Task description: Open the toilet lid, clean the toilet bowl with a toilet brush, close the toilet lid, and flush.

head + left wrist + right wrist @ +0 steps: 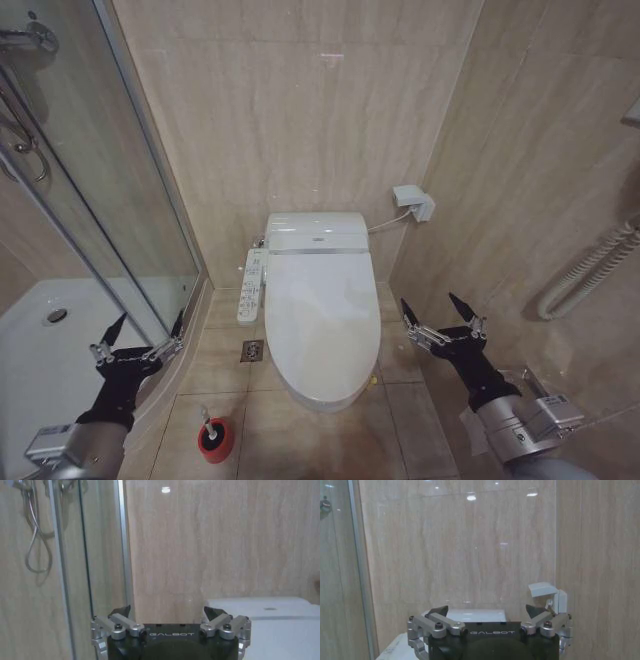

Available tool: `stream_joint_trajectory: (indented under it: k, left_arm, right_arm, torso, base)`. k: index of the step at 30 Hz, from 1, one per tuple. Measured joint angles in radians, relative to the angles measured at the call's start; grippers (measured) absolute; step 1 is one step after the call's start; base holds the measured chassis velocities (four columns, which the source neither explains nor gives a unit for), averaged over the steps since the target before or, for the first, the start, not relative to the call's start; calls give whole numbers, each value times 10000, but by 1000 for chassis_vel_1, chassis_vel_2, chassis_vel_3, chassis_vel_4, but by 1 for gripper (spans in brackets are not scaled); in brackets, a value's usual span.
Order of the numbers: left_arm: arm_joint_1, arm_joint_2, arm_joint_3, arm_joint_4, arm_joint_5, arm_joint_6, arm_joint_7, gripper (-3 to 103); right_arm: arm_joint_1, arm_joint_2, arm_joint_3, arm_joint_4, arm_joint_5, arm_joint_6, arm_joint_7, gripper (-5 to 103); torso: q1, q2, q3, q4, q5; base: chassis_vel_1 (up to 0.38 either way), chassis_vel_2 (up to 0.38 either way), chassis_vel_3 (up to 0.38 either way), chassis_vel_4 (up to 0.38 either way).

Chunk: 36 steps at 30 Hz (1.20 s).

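White lid (322, 325) is down on the toilet, centre, far from both grippers. L gripper (148, 326) spread wide, empty, near-left by the shower glass (120, 240). R gripper (437, 309) wide open, empty, near-right. Brush (207, 426) sits in red cup (214, 441) on floor, right of L fingers (113, 328), well apart.

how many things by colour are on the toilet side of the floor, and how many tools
White: 2, toilet lid and toilet brush
Red: 1, holder cup
Black, open: 2, left tool and right tool
Total: 5
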Motion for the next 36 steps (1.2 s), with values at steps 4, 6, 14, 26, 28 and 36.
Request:
stream_joint_trajectory:
  k: [4, 6, 14, 26, 28, 36]
  left_arm:
    - [-446, 337, 104, 959, -633, -491, 174, 100]
    - [-576, 402, 121, 1230, -677, -627, 202, 101]
    - [-604, 378, 256, 1479, -475, -912, 488, 95]
    - [-396, 202, 306, 1487, -48, -1379, 1176, 93]
    - [-341, 187, 306, 1506, 56, -1590, 1293, 93]
    - [-313, 143, 270, 1602, 236, -1871, 1366, 89]
  right_arm:
    - [-1, 0, 0, 0, 0, 0, 0, 100]
    - [0, 0, 0, 0, 0, 0, 0, 100]
    - [0, -1, 0, 0, 0, 0, 0, 100]
    - [0, 0, 0, 0, 0, 0, 0, 100]
    - [0, 0, 0, 0, 0, 0, 0, 100]
    - [0, 0, 0, 0, 0, 0, -1, 100]
  torso:
    - [1, 0, 0, -4, -2]
    - [0, 0, 0, -1, -2]
    - [0, 0, 0, -1, 0]
    - [-2, 2, 0, 0, 0]
    - [-2, 2, 0, 0, 1]
    - [-1, 2, 0, -1, 0]
  base:
    - [0, 0, 0, 0]
    - [0, 0, 0, 0]
    - [0, 0, 0, 0]
    - [0, 0, 0, 0]
    - [0, 0, 0, 0]
    - [-47, 45, 47, -48]
